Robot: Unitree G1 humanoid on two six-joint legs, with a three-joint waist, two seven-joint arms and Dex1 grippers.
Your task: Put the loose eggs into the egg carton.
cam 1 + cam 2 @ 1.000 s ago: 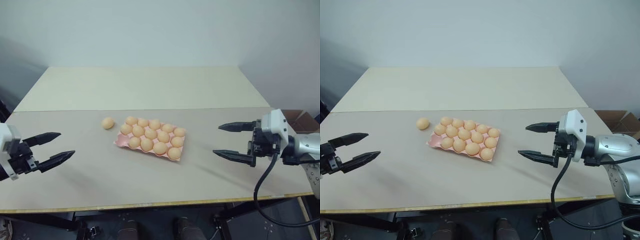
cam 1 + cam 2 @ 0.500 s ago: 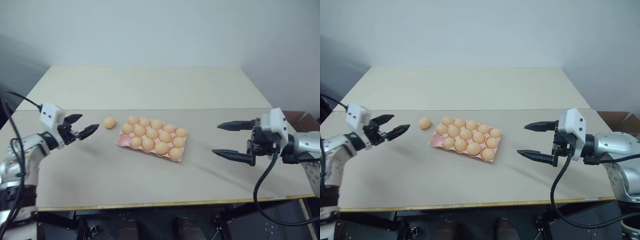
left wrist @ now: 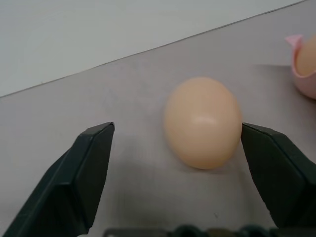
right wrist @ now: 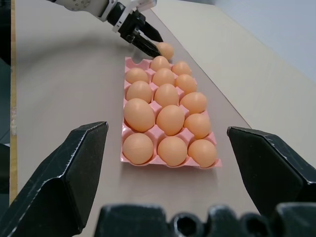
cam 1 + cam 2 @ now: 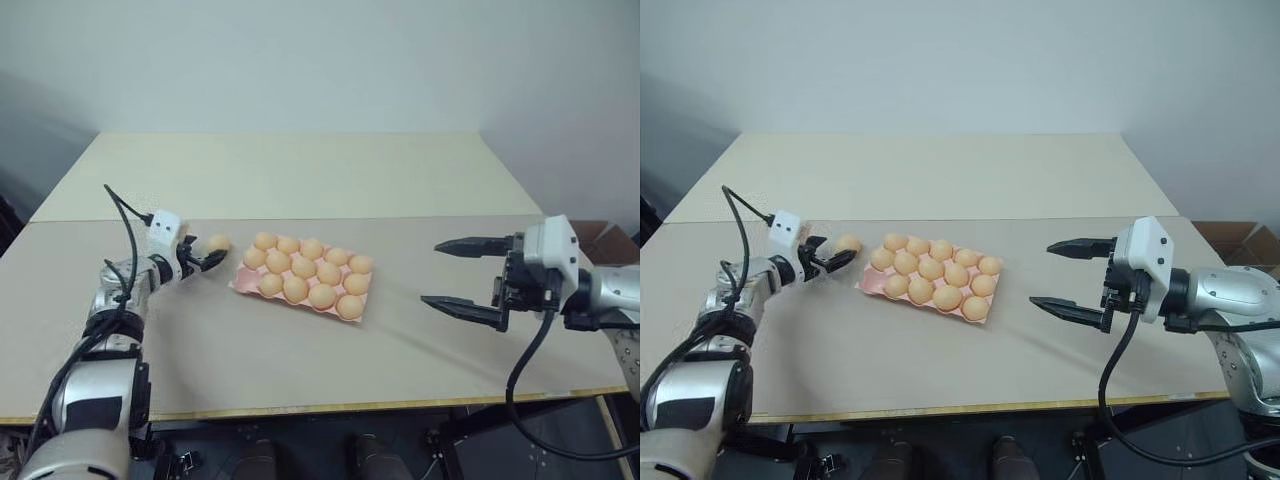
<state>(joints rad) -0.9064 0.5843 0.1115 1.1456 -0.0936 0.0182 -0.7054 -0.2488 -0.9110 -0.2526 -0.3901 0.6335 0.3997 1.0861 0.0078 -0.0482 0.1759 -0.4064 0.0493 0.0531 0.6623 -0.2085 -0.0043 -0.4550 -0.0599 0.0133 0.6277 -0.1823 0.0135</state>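
egg lies loose on the counter just beside the carton, between the left hand's unclenched fingers. smooth, round, likely fragile and prone to roll: pinch gently across its middle. right hand gapes empty.

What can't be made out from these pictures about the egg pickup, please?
- Whether the left pincer touches the loose egg: in the left wrist view one finger sits right at the shell, the other stands clear; in the eye views the contact is too small to see.
- The cardboard box: cut off by the left eye view's edge.
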